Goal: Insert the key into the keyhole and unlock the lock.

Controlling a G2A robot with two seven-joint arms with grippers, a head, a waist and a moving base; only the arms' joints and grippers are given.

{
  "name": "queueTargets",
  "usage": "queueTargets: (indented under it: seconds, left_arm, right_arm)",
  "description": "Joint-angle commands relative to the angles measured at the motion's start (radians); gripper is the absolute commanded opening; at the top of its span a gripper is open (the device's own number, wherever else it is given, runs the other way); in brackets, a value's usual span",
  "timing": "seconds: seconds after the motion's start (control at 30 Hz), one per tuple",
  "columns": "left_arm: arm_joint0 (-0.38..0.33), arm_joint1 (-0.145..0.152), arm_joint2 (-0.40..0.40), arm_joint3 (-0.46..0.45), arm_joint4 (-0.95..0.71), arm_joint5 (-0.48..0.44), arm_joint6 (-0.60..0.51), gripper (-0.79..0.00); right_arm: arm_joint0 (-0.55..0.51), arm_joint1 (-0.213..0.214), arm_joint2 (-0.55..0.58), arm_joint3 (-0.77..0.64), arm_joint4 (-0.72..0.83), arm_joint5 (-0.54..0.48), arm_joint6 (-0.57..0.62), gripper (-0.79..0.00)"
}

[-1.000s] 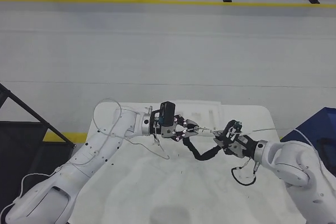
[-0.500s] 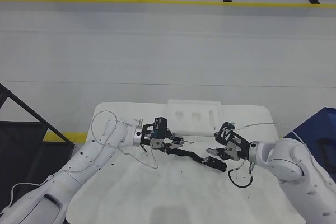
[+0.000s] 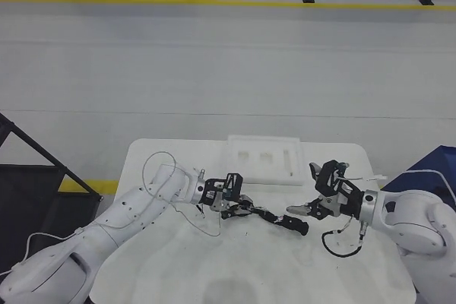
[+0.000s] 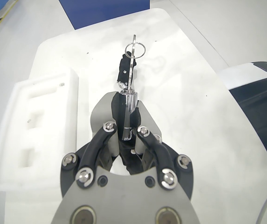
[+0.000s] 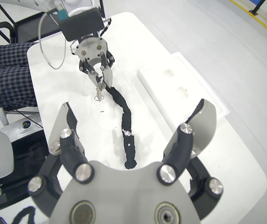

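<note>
The right gripper (image 5: pixel 135 110) had released and backed off, jaws wide; the left gripper (image 4: pixel 124 110) gripped the lock (image 4: pixel 130 103), now lowered to the middle of the table (image 3: pixel 289 266), key (image 4: pixel 131 71) seated in it: insertion looked done.

We have a white table (image 3: pixel 235 257) with rounded corners. At its far edge lies a white foam tray (image 3: pixel 251 172) with moulded recesses. In front of that tray a black-sleeved cable lock (image 3: pixel 277 218) stretches across the middle of the tabletop, apart from the tray.
</note>
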Motion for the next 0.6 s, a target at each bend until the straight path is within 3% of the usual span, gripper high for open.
queueTargets:
  seconds: [0.0, 0.23, 0.57]
  left_arm:
    - [-0.015, -0.006, 0.025, 0.015, -0.028, 0.000, -0.021, 0.000]
    - [-0.057, -0.005, 0.037, 0.034, -0.113, 0.000, 0.006, 0.000]
    - [-0.121, 0.064, -0.015, -0.077, -0.158, 0.000, 0.110, 0.000]
  right_arm:
    - [-0.003, 0.001, 0.004, -0.001, 0.003, -0.001, -0.003, 0.000]
    - [0.011, 0.004, -0.010, 0.035, 0.081, -0.024, 0.019, 0.000]
    - [0.154, 0.003, -0.061, 0.133, 0.158, -0.147, 0.031, 0.000]
